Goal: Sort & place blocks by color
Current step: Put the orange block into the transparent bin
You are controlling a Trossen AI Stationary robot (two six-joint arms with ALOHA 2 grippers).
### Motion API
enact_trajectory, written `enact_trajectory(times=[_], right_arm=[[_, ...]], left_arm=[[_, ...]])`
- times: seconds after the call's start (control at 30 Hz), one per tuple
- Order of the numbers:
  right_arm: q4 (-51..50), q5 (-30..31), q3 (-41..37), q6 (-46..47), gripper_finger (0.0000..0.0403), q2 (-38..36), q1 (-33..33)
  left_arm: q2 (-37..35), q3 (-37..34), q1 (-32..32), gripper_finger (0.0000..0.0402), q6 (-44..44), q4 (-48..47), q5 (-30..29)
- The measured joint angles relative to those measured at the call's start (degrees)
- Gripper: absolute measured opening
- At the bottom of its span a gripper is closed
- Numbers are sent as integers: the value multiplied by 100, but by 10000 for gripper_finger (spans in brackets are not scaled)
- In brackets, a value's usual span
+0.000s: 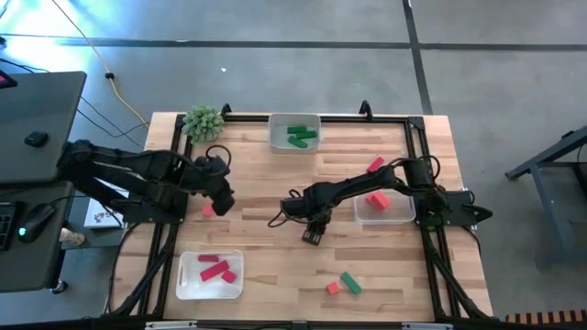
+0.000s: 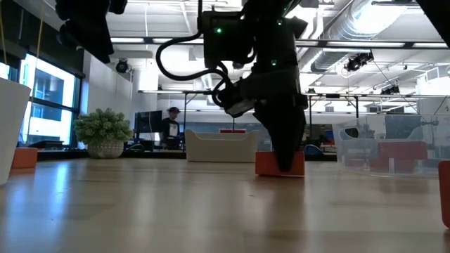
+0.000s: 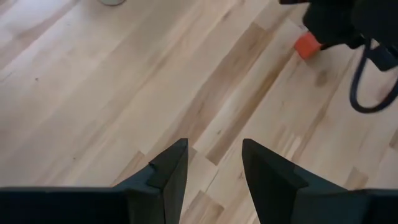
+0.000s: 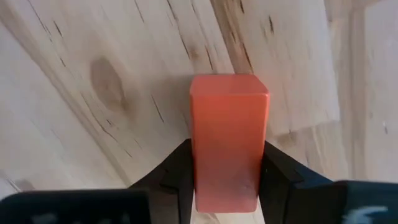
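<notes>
R hand (image 4: pixel 227 180) clamped on orange block (image 4: pixel 229 140), high view hides block, L hand (image 3: pixel 214 168) fingers apart

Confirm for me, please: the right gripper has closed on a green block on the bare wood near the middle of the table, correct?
Not quite: the block is orange, not green, as the right wrist view shows. The right gripper does grip it on the bare wood of the table.

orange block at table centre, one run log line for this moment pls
right gripper: shut on orange block, block on table | left gripper: open, empty, over bare wood
</notes>
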Motion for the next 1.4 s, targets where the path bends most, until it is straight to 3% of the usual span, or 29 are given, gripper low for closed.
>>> enact_trajectory(times=[0.37, 0.73, 1.0, 1.2, 1.4], right_arm=[[-584, 790, 0, -319, 105, -503, 13], [-1281, 2347, 0, -281, 105, -1521, -8], [-2232, 3422, -203, 272, 105, -2219, -88], [-1965, 3412, -1461, 878, 105, -3226, -238], [-1177, 2677, -2693, 1383, 105, -4377, -485]], left_arm=[[2, 0, 464, 142, 1, 59, 44], [2, 0, 778, 142, 0, 306, 48], [2, 0, 989, 142, -7, 358, 48], [2, 0, 1093, 142, -48, 376, 61], [2, 0, 1202, 142, -61, 446, 61]])
